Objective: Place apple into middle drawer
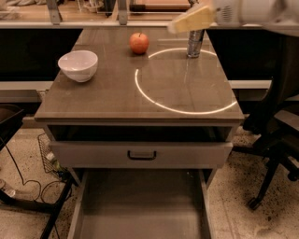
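The apple (139, 43) is small, round and red-orange, and stands at the back middle of the tabletop. My gripper (191, 19) shows as a pale yellowish, blurred shape at the end of the white arm (245, 11). It hangs above the table's back right, up and to the right of the apple, and holds nothing I can see. The middle drawer (140, 205) is pulled out below the table's front, a wide grey-brown box with a flat floor and low side walls.
A white bowl (78, 65) stands at the table's left. A metal can (195, 42) stands at the back right, just under the gripper. A closed grey drawer front with a black handle (141, 155) sits above the open drawer. A black office chair (275, 140) is on the right.
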{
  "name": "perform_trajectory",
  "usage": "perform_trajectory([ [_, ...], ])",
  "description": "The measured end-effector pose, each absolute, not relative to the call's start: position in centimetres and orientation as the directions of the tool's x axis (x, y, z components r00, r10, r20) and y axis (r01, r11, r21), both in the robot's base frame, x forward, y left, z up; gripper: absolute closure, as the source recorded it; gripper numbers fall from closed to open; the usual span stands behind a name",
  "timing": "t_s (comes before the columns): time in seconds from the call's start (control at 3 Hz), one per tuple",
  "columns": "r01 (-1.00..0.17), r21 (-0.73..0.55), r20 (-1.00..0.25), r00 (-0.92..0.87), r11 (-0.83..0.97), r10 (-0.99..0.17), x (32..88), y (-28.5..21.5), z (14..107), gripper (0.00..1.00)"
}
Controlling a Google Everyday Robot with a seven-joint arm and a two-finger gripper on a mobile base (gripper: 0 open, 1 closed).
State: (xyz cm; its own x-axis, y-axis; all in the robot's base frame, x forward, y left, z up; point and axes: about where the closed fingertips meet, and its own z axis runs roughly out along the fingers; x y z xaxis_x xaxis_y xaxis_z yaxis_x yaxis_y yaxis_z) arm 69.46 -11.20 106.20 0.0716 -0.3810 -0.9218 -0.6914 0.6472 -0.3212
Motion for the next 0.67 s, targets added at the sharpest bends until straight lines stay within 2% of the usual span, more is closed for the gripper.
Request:
perform_trajectory([
  [0.67, -0.717, -0.198, -0.971, 0.051, 0.669, -0.232, 76.4, -2.1, 101.6, 0.00],
])
